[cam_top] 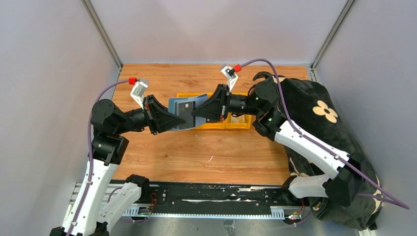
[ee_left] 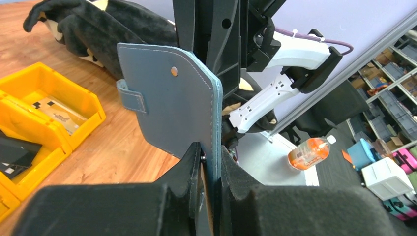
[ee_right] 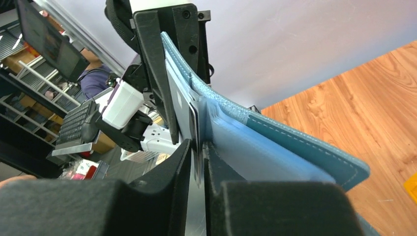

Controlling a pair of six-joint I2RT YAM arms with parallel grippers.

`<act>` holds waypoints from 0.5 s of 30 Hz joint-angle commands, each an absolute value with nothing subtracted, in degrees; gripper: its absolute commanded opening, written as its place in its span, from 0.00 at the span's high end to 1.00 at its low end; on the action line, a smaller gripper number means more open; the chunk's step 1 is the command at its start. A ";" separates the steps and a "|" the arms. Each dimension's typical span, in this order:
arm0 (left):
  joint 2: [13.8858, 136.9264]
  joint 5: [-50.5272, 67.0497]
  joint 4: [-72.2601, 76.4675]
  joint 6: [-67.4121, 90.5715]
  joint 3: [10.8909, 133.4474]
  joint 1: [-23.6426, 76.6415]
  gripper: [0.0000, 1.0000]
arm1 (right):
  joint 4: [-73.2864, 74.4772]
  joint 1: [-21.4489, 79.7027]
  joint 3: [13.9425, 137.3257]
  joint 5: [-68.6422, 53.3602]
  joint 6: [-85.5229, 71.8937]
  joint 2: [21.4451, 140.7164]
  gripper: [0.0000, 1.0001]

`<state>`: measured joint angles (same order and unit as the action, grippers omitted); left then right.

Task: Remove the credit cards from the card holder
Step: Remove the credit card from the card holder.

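— Claws on both sides, look. Where is the card holder (cam_top: 175, 105)?
— Up in the air, between the two arms, over the yellow bins (cam_top: 236, 123). It touches nothing but the claws.
— Is the left claw (cam_top: 176, 122) holding it?
— Yes. Its two fingers (ee_left: 189, 172) squeeze the blue edge tight. The holder is held flat, and its little tab (ee_left: 132, 98) sticks out toward the bins.
— And the right claw (cam_top: 196, 112)?
— It reaches in from the other side. Its fingers (ee_right: 177, 172) are closing on the thin edge of a dark card (cam_top: 186, 107) inside the open holder.
— Is the card out?
— No, it sits in its pocket.
— What is that black thing?
— A soft black cloth (cam_top: 314, 113) with a pale flower on it. It lies on the table (cam_top: 206, 157) by the right arm.
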<state>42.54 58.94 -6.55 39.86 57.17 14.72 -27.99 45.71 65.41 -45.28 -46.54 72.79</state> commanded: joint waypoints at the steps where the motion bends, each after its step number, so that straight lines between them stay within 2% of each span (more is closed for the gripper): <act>1: 42.29 62.58 -0.71 43.36 56.51 15.38 0.82 | -23.56 48.50 65.57 -39.95 -42.63 73.44 0.89; 3: 42.26 63.03 -0.27 44.22 56.26 15.38 0.78 | -25.35 48.52 64.77 -40.40 -43.53 73.43 0.99; 7: 41.86 64.45 4.21 47.71 55.46 15.38 0.70 | -32.65 48.43 61.64 -42.80 -46.79 72.47 1.00; 15: 41.81 65.47 13.40 56.42 53.99 15.38 0.80 | -47.91 48.25 55.94 -46.35 -52.83 70.79 1.00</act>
<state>42.54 62.98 4.47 50.63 53.43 14.72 -40.47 47.53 58.78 -44.75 -50.22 71.61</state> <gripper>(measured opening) 0.216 0.009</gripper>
